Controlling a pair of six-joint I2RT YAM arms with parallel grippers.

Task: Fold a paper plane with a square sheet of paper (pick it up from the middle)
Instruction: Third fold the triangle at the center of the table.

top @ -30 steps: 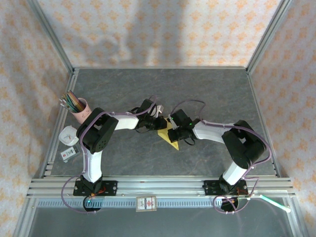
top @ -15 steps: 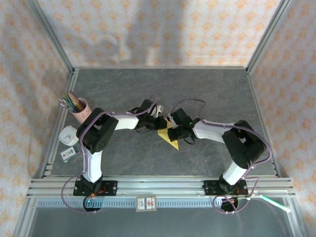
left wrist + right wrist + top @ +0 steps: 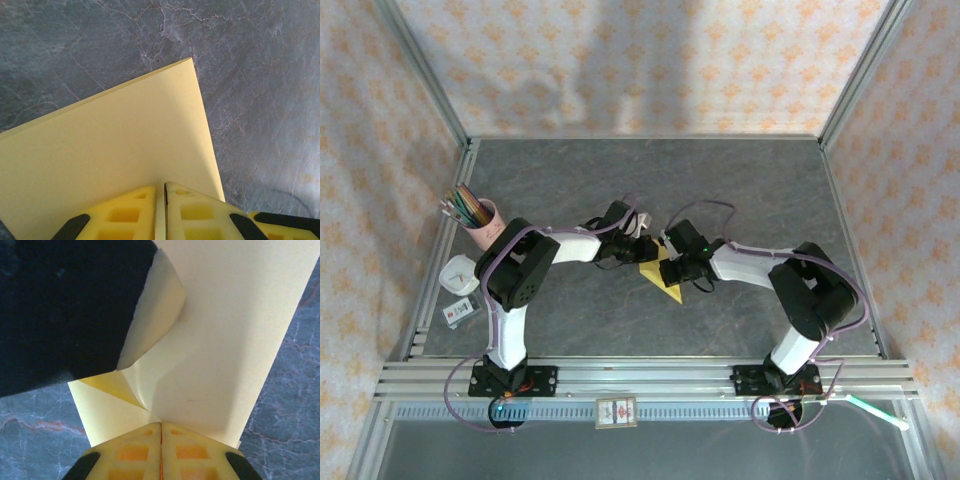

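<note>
The square sheet of paper (image 3: pixel 661 279) is yellow and creased into a triangle with its tip toward the front right, held just above the grey table. My left gripper (image 3: pixel 640 249) is shut on its rear left edge. In the left wrist view a thin paper edge runs between the closed yellow fingers (image 3: pixel 131 212), and the sheet (image 3: pixel 120 135) spreads flat ahead. My right gripper (image 3: pixel 674 263) is shut on the paper from the right. In the right wrist view the gripper (image 3: pixel 161 426) pinches a fold of the sheet (image 3: pixel 230 335). A flap curls up against the dark left gripper (image 3: pixel 60 305).
A pink cup of pencils (image 3: pixel 477 215) stands at the left edge, with a white gadget (image 3: pixel 458 274) and a small card (image 3: pixel 459 310) in front of it. An aluminium rail (image 3: pixel 640 376) runs along the near edge. Patterned walls close in the table.
</note>
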